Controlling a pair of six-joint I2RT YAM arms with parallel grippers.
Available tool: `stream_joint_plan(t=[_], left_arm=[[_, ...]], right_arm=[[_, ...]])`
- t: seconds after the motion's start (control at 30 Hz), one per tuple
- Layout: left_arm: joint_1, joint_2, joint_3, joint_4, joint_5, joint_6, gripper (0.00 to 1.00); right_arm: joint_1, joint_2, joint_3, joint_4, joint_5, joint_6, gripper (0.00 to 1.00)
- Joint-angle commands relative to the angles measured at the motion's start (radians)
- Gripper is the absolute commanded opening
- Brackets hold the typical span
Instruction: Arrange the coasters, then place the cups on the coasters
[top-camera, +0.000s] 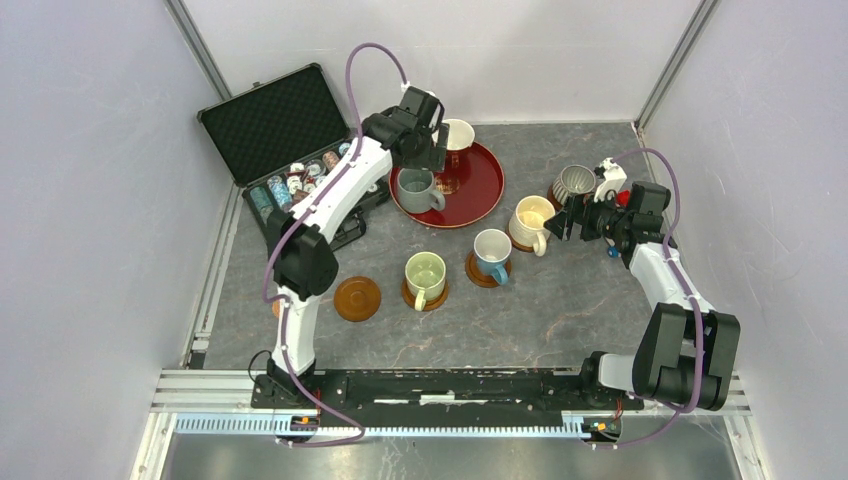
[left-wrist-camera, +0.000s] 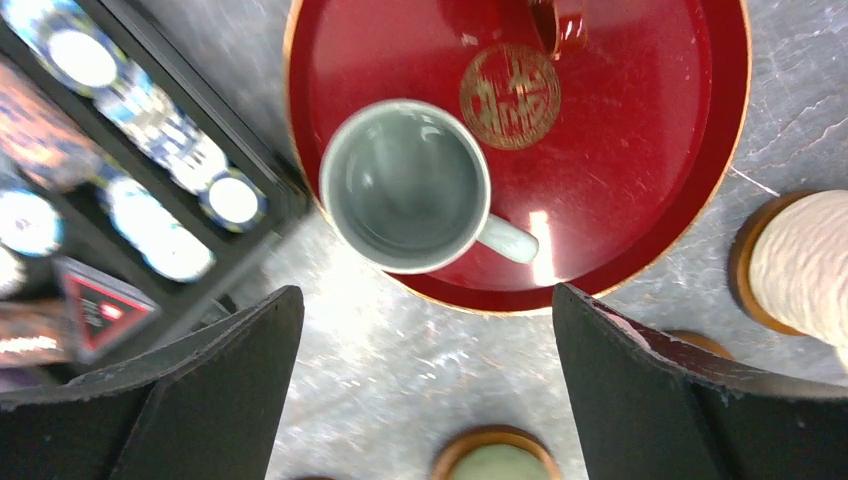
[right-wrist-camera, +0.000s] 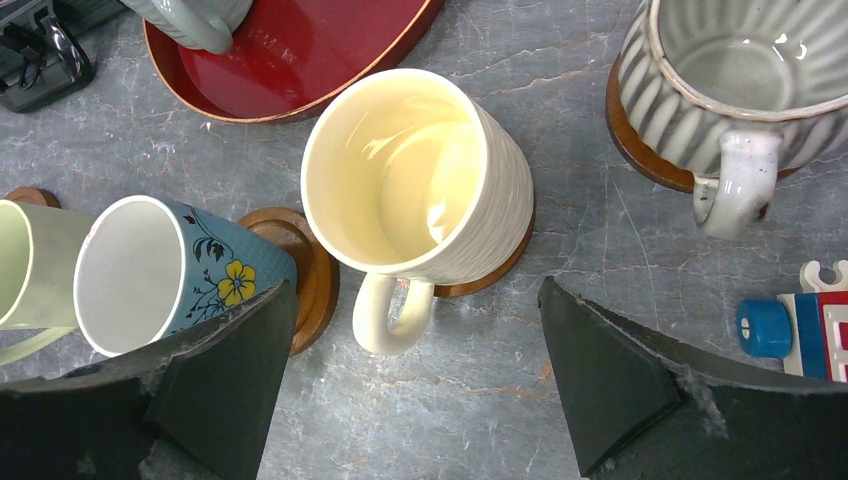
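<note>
Grey mug (left-wrist-camera: 405, 185), glossy with pale interior, stands upright on red tray (left-wrist-camera: 650, 150); both arms' jaws gape wide.

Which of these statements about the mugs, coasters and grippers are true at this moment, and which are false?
1. The grey mug stands on the red tray. True.
2. The cream-yellow mug sits on bare table. False: a wooden coaster is under it.
3. The left gripper is shut on the grey mug. False: it is open and hangs above the mug.
4. In the top view, the orange-brown coaster left of the pale green mug carries no mug. True.
5. The right gripper is open. True.
</note>
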Motion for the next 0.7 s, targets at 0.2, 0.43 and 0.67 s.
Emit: stream_joint_plan(t=[0.2,0.43,0.67], left_arm=[[-0.006,0.110,0.013,-0.120,0.074,-0.540,1.00],[-0.007,0.191,0.037,-0.113,0.064,-0.604,1.00],[-0.005,0.269,0.110,-0.109,0.010,-0.601,1.00]], right_arm=[[-0.007,-0.005,0.013,0.016,-0.006,-0.003,0.98],[-0.008,-0.002,0.015,0.014,-0.004,-0.004,0.98],[-0.008,0.005,0.016,0.013,-0.002,-0.004,0.98]])
